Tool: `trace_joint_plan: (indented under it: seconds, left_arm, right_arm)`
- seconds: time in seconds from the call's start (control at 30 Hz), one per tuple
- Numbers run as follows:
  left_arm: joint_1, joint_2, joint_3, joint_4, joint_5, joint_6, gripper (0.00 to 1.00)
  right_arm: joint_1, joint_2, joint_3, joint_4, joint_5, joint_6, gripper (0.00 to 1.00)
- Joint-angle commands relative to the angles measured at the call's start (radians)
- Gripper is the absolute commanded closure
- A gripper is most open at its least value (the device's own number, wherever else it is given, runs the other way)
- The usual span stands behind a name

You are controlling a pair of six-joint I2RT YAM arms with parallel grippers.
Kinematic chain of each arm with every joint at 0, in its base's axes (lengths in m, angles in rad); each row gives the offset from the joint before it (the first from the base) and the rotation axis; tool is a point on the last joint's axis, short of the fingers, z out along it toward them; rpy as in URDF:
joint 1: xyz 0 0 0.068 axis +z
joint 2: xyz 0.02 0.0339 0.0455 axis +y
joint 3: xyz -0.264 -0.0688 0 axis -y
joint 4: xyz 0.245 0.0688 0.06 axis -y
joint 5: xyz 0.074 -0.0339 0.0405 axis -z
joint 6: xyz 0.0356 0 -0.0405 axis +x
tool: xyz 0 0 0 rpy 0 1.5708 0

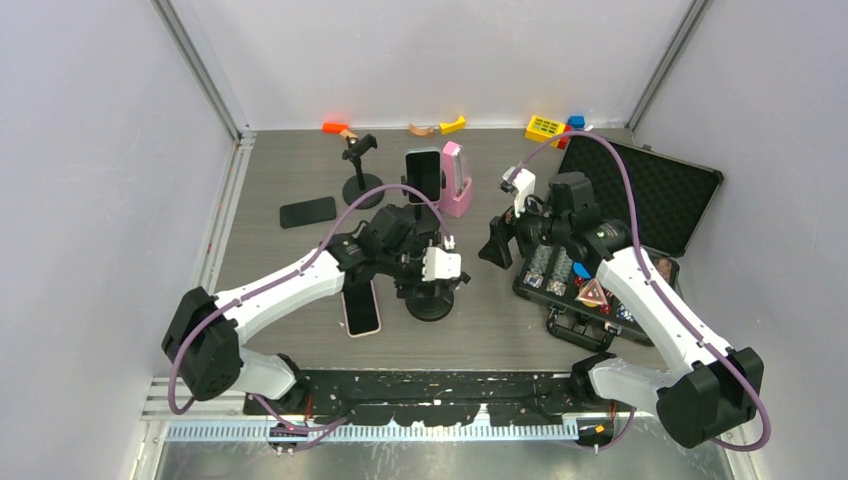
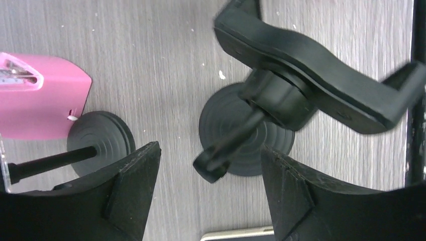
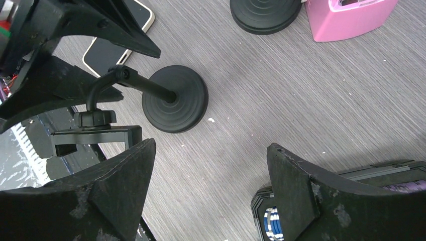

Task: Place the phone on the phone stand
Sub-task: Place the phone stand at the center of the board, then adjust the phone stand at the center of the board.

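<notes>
Left gripper [image 1: 437,283] [image 2: 211,168] hangs over the phone stand [image 1: 428,310] [image 2: 311,75] with its fingers apart and the stand's stem between them. The stand's cradle is tilted on its stem and unloaded. The phone [image 1: 360,306] [image 3: 104,53] lies flat, screen up, on the table [image 1: 300,180], just left of the stand's round base. Right gripper [image 1: 497,245] [image 3: 211,173] is also spread wide and empty, near the open tool case [image 1: 640,190]. The red triangle in the tool case is too small to read.
</notes>
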Motion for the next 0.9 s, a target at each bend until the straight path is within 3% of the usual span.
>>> trace_joint_plan:
  seconds: [0.0, 0.1, 0.27, 0.37, 0.63, 0.87]
  left_arm:
    - [0.000, -0.063, -0.078, 0.302, 0.014, -0.262, 0.26]
    - [0.000, -0.087, -0.135, 0.380, -0.048, -0.356, 0.28]
    - [0.000, -0.119, -0.206, 0.451, -0.113, -0.388, 0.45]
    - [-0.001, -0.121, -0.219, 0.462, -0.050, -0.374, 0.58]
    - [0.025, -0.078, -0.184, 0.422, 0.125, -0.225, 0.81]
    - [0.118, 0.000, -0.083, 0.305, 0.336, -0.102, 0.92]
  right_arm:
    - [-0.006, -0.009, 0.002, 0.020, -0.004, -0.017, 0.14]
    - [-0.007, -0.004, 0.002, 0.019, -0.002, -0.019, 0.14]
    - [-0.008, 0.005, 0.004, 0.017, 0.000, -0.023, 0.14]
    - [-0.008, 0.011, 0.004, 0.017, 0.003, -0.024, 0.14]
    - [-0.007, 0.014, 0.002, 0.014, 0.003, -0.028, 0.14]
    - [-0.008, 0.018, 0.002, 0.008, -0.002, -0.035, 0.14]
